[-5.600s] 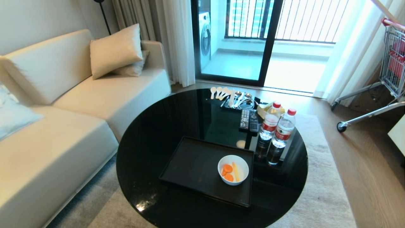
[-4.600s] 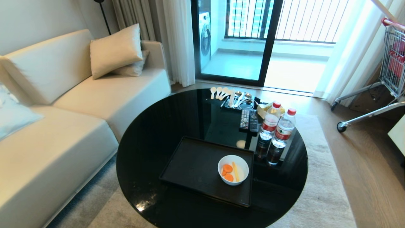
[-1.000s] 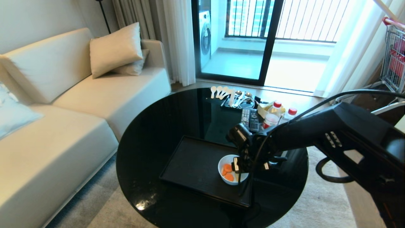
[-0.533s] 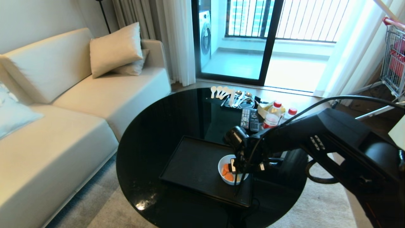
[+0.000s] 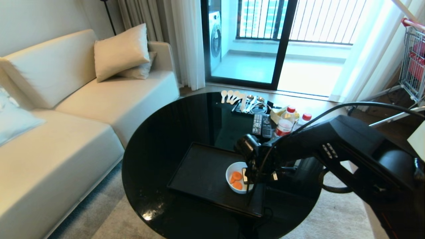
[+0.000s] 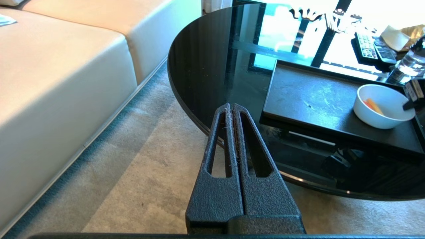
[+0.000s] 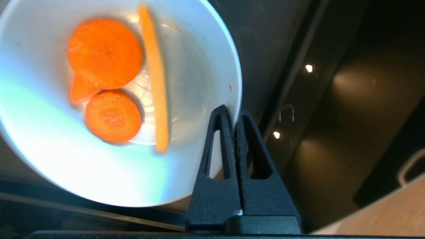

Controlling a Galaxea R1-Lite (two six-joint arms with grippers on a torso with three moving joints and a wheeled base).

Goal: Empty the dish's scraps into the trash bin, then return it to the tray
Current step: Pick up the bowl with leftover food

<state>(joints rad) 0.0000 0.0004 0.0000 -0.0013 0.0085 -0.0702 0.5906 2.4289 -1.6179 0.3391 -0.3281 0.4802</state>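
The dish [image 5: 229, 172], a small white bowl, sits at the right end of the black tray [image 5: 202, 172] on the round table. The scraps [image 5: 236, 181] lie inside it: orange carrot slices [image 7: 106, 63] and one thin yellow stick. My right gripper [image 5: 246, 176] reaches in from the right and is shut on the dish's right rim [image 7: 236, 99], one finger inside and one outside. My left gripper [image 6: 231, 107] hangs shut and empty beside the table's near left edge, with the dish [image 6: 382, 113] and tray [image 6: 312, 99] off to its side. The trash bin is out of view.
On the glossy black table [image 5: 159, 139], two water bottles [image 5: 285, 124] and remotes [image 5: 261, 125] stand behind the right arm. Spoons [image 5: 232, 97] lie at the far edge. A cream sofa [image 5: 66, 132] is on the left and a shopping cart [image 5: 413, 56] at far right.
The right arm came in over the tray and lowered to the dish. Its fingers closed on the rim, and the dish slid slightly left.
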